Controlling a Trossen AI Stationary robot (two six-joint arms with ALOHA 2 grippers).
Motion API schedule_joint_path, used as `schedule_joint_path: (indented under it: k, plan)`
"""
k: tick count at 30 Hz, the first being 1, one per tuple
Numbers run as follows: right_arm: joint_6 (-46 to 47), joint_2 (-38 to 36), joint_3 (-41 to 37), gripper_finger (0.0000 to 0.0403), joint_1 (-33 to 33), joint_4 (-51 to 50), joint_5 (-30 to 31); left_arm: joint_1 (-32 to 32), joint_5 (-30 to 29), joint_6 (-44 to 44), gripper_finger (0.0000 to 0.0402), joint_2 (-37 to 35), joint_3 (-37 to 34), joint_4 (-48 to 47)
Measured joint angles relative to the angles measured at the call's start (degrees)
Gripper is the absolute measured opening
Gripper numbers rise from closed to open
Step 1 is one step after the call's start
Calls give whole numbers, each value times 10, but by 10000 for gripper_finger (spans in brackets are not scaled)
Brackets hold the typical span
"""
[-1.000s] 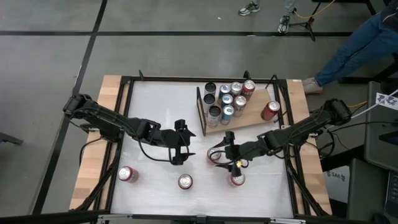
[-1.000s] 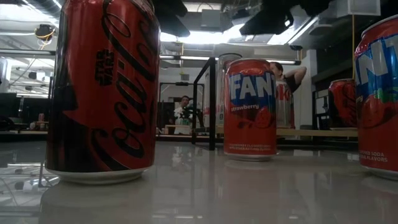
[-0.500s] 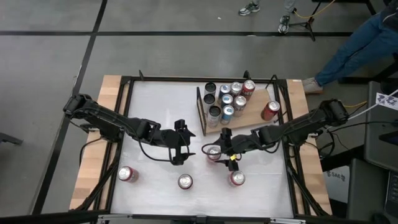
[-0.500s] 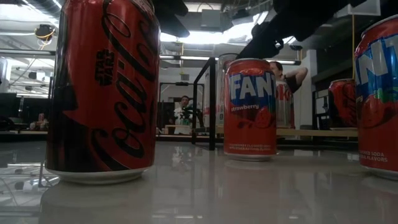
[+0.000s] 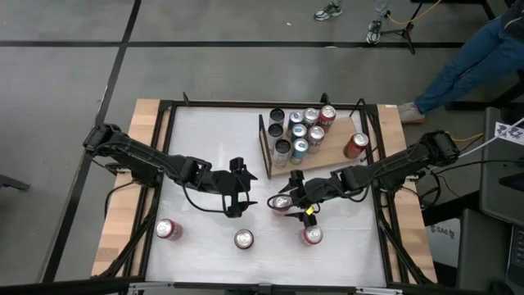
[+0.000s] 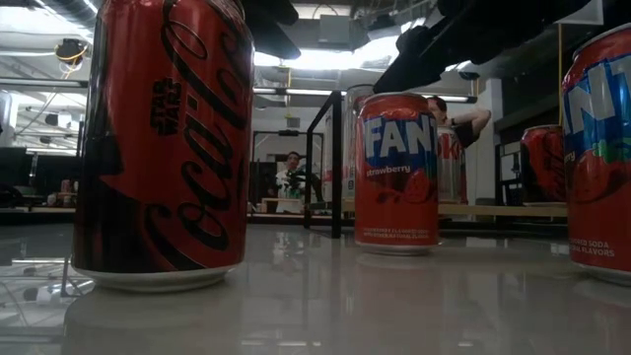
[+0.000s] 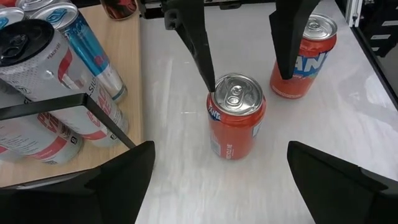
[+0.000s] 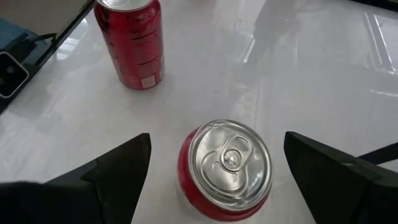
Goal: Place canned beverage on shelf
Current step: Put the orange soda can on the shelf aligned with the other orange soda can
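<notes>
White glossy tabletop [image 5: 205,139] fills a black frame, with bare room across its left half. The light-brown wooden shelf [image 5: 332,152] with its thin black upright lies at the far right, carrying 10 cans [image 5: 299,131]. The left gripper [image 5: 237,188] waits mid-table, fingers apart. The right gripper [image 5: 288,199] has its fingers spread on either side of a red Fanta can [image 7: 235,116], just in front of the shelf. 3 more cans stand along the near edge.
</notes>
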Motion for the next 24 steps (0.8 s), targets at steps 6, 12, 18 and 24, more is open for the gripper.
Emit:
schedule_joint_path:
  k: [6,12,18,24]
  plan:
    - [-7,0,0,356,-21,0,-33,0,0,0,357,0,0,1]
    - [-11,14,0,356,-32,1,-62,0,0,-1,357,0,0,2]
    - [-25,48,0,356,-34,6,-79,0,0,-13,357,0,0,2]
    - [-23,70,-1,356,-34,4,-80,0,0,-13,357,0,0,2]
